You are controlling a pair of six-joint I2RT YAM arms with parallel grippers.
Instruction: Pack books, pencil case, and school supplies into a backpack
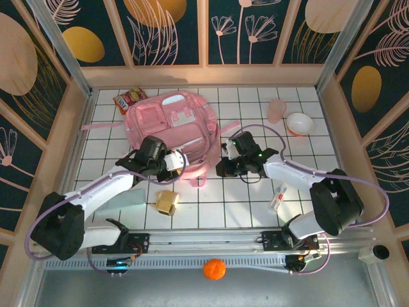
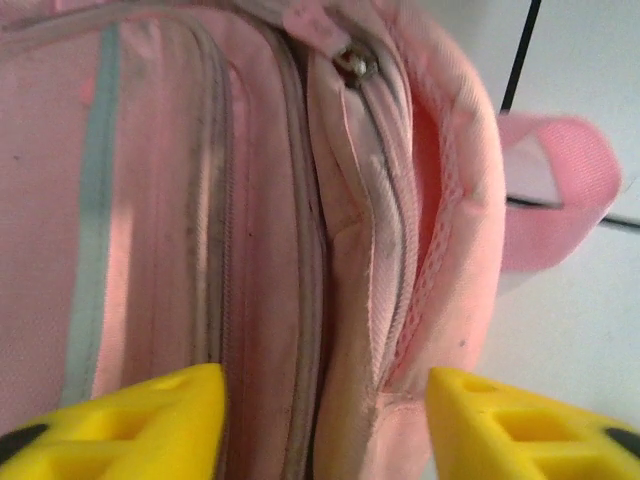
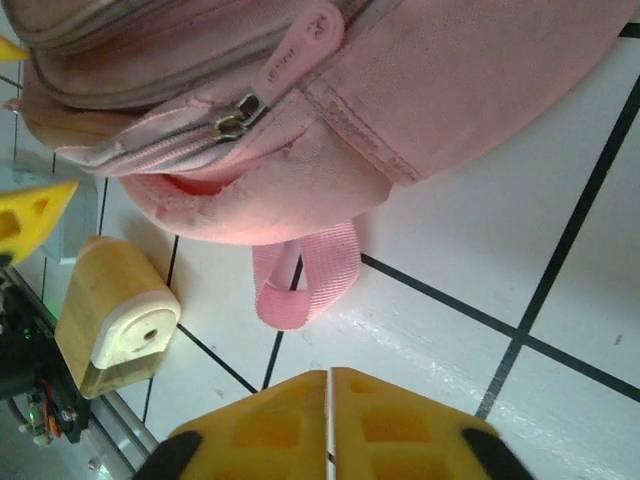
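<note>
Backpack, large, matte pink, with pale front pockets (image 1: 169,128), flat on the far-left part of the white tiled desk (image 1: 249,192). From above: left pincer (image 1: 169,165) at the pack's near edge, right pincer (image 1: 225,165) just beside its near-right corner. Small tan-yellow boxy block (image 1: 167,202) close to the near edge, just short of the pack. Flat pale mint-green pouch (image 1: 132,196) partly under the left arm. Small white oblong item with red marks (image 1: 277,197) near the right arm.

Closer, from the left wrist: yellow fingers (image 2: 130,420) spread apart, open, straddling the pack's zip seam and gripping nothing. Metal zip slider (image 2: 352,65) farther up, pink mesh lining in a gap beside it. Contents impossible to tell.

Closer, from the right wrist: pads pressed together, closed on nothing, over bare tile just short of a pink webbing loop (image 3: 305,275). White face with a round hole on the tan block.

Translucent pink cup (image 1: 276,110) just beside a white bowl (image 1: 299,123), far right. Red-orange snack bag (image 1: 128,98) touching the pack's far-left side.

Around the desk, wood-framed dark panels with gold and pink leaf patterns (image 1: 172,32).
</note>
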